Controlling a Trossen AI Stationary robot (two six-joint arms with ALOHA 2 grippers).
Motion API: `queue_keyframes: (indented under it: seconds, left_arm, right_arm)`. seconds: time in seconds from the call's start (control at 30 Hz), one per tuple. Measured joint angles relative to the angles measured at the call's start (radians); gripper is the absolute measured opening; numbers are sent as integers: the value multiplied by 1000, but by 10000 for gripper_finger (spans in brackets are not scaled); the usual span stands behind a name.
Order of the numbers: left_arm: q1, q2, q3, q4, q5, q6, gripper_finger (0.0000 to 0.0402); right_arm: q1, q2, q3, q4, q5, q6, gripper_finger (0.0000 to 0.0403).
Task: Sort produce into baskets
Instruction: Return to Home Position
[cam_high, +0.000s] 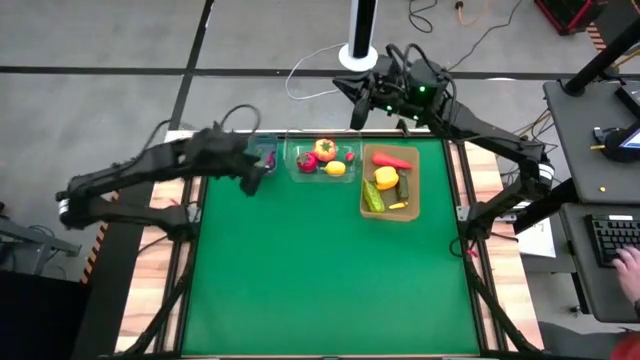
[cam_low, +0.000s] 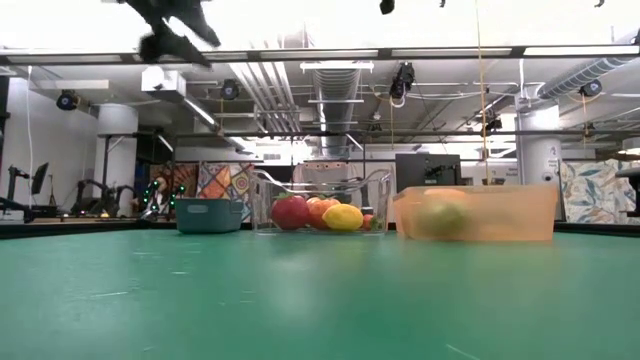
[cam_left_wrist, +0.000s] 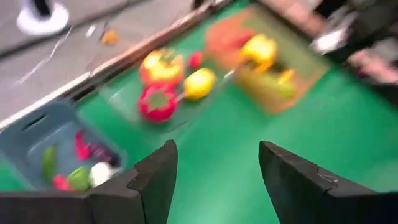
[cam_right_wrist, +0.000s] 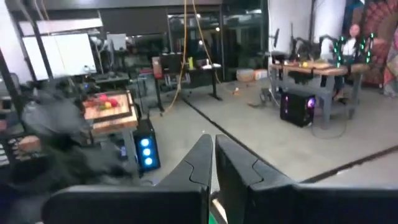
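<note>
Three baskets stand in a row along the table's far edge. The blue-grey bin (cam_high: 264, 155) holds small pieces (cam_left_wrist: 79, 163). The clear tub (cam_high: 325, 160) holds an orange-yellow pepper (cam_left_wrist: 163, 65), a red round piece (cam_left_wrist: 157, 102) and a lemon (cam_left_wrist: 199, 83). The tan tray (cam_high: 390, 182) holds a red chilli (cam_high: 392, 160), a yellow pepper (cam_high: 386, 178) and green cucumbers (cam_high: 374, 196). My left gripper (cam_left_wrist: 217, 155) hovers open and empty above the table, just near of the blue-grey bin (cam_left_wrist: 43, 134). My right gripper (cam_right_wrist: 212, 163) is shut, raised beyond the table's far edge, and points into the room.
The green mat (cam_high: 330, 280) stretches toward the near edge in front of the baskets. A white post base (cam_high: 358, 52) stands on the floor behind the table. At the right, a desk holds a keyboard (cam_high: 612, 240) with a person's hand (cam_high: 630, 268) on it.
</note>
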Motion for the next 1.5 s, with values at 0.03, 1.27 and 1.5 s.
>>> queue_keyframes:
  seconds: [0.03, 1.27, 1.5]
  left_arm:
    - [-47, -37, 0, 4, -36, -29, 206]
    - [-565, -625, -1013, 1018, -479, -266, 206]
    - [-548, -649, -1015, 1120, -326, -191, 206]
  right_arm:
    - [0, 0, -8, 4, 0, -10, 13]
    - [0, 0, -545, 506, -148, 238, 13]
    - [0, 0, -542, 505, -148, 270, 13]
